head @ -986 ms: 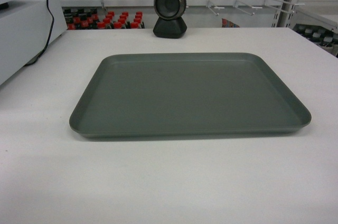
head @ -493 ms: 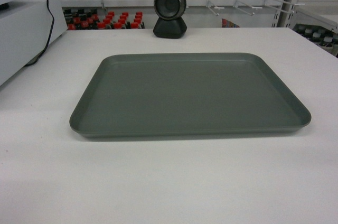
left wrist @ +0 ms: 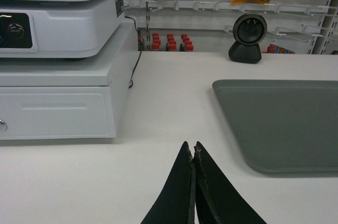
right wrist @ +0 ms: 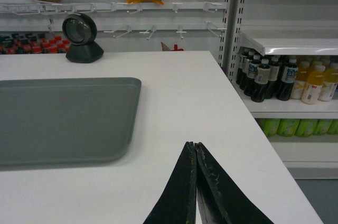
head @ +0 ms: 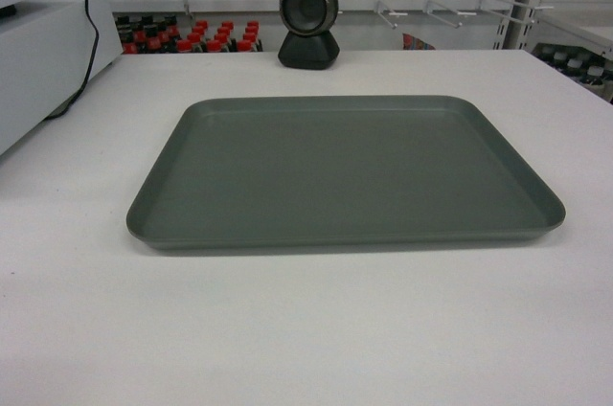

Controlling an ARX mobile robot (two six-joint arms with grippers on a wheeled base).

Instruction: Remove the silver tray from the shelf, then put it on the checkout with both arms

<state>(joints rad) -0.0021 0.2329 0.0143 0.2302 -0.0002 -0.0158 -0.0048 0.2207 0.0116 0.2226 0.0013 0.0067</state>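
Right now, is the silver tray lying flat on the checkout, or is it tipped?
Flat. The silver tray lies level on the white checkout, empty, rim up; both grippers sit shut and clear of it.

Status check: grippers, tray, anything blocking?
Left gripper shut, empty, clear of tray. Right gripper shut, empty, clear too. Silver tray flat on checkout, between both arms. Scanner behind tray, nothing touching it.

The checkout is a plain white tabletop. The silver tray lies flat at its middle. A black round scanner stands at the far edge, and a white cash register sits at the left.
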